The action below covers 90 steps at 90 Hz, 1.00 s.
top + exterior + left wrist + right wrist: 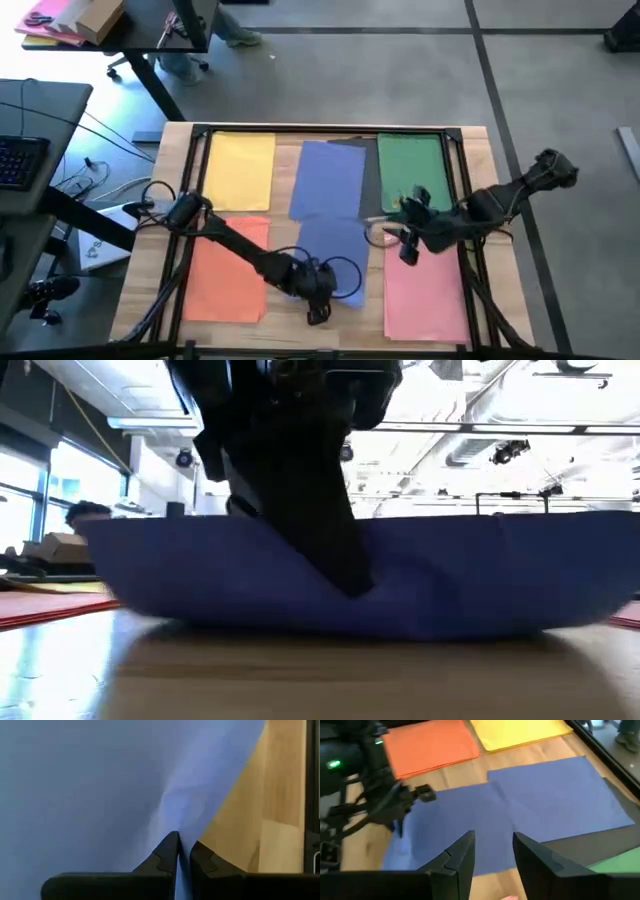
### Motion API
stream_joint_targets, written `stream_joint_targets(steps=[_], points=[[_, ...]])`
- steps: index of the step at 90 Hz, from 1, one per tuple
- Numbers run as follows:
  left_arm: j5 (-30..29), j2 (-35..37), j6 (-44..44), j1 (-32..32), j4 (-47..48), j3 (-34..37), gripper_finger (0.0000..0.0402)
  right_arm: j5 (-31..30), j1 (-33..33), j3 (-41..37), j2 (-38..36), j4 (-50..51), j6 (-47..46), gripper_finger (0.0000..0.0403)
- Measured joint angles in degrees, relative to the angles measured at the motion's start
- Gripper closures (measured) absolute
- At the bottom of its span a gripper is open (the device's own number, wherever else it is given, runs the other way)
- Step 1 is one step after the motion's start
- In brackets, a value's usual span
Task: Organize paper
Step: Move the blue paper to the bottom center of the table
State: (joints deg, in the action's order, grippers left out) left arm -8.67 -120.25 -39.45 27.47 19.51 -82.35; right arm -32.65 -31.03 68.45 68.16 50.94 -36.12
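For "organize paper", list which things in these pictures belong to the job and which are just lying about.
Job: near blue sheet pinched by left gripper; far blue sheet; yellow, orange, green, pink, dark grey sheets.
Lying about: cardboard box, keyboard.

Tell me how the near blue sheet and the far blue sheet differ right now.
The near blue sheet is pinched at its front edge by the left tool and lifted and creased there; the far blue sheet lies flat and untouched. The near one sits between the orange and pink sheets, the far one between yellow and green. The right tool hovers open above them. Both look the same colour and size.
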Motion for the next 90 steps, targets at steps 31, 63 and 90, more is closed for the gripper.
stream_joint_targets(steps=[31, 63, 90], points=[[-1.49, 0.0, -7.59, 0.39, -3.31, -0.02, 0.0401, -2.97, -7.25, 0.04, 0.83, 0.79, -7.51, 0.0284], [-8.42, 0.02, -23.65, 2.57, -0.61, -0.04, 0.0401, -3.16, -9.29, 0.04, 5.08, 2.21, -10.21, 0.0284], [-6.43, 0.0, -21.97, 3.78, -1.83, -0.04, 0.0401, -1.33, -9.29, 0.04, 7.92, 1.74, -10.4, 0.0284]])
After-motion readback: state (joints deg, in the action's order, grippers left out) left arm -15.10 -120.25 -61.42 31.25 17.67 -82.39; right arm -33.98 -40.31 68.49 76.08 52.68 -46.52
